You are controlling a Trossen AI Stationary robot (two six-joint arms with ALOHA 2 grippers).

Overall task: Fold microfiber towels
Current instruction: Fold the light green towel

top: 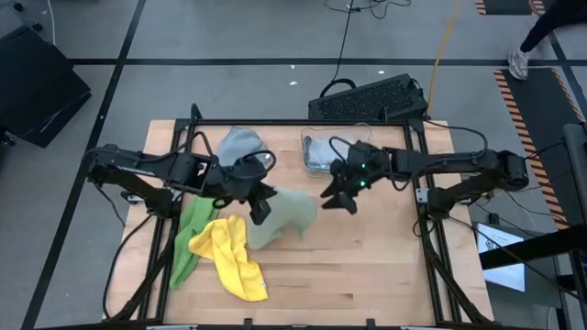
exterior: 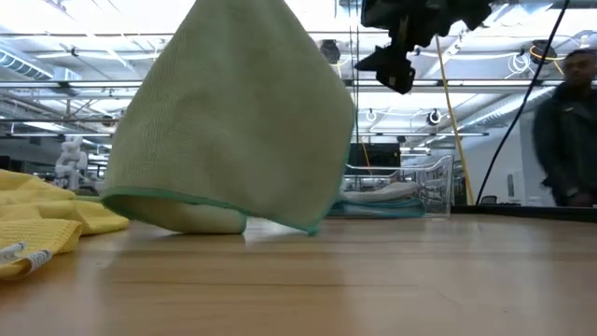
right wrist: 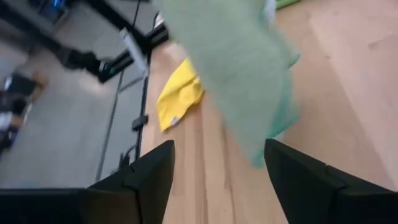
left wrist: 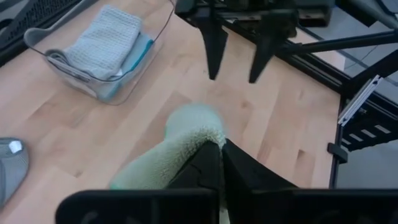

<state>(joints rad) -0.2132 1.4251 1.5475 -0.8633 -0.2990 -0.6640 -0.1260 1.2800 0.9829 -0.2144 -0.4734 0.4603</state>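
Note:
A sage green towel (top: 292,218) hangs from my left gripper (top: 260,209), which is shut on it near the table's middle. My right gripper (top: 336,198) stands open just to the towel's right, above the table, touching nothing. In the right wrist view the towel (right wrist: 239,68) hangs ahead of its spread fingers. A yellow towel (top: 235,255) and a bright green one (top: 187,240) lie crumpled at the near left. A grey towel (top: 240,145) lies at the far left. My left gripper pinches a bunched-up part of the sage towel's top (left wrist: 198,135) between its two shut fingers. The fingers slant down from the table's left. The towel drapes below them like a tent, and its lower hem (exterior: 215,207) rests on the table.
A clear plastic bin (top: 312,158) at the far middle-right holds folded towels: a grey one (left wrist: 102,43) lies over a light blue one. A person (exterior: 569,131) stands beyond the table. Bare wood lies toward the near right.

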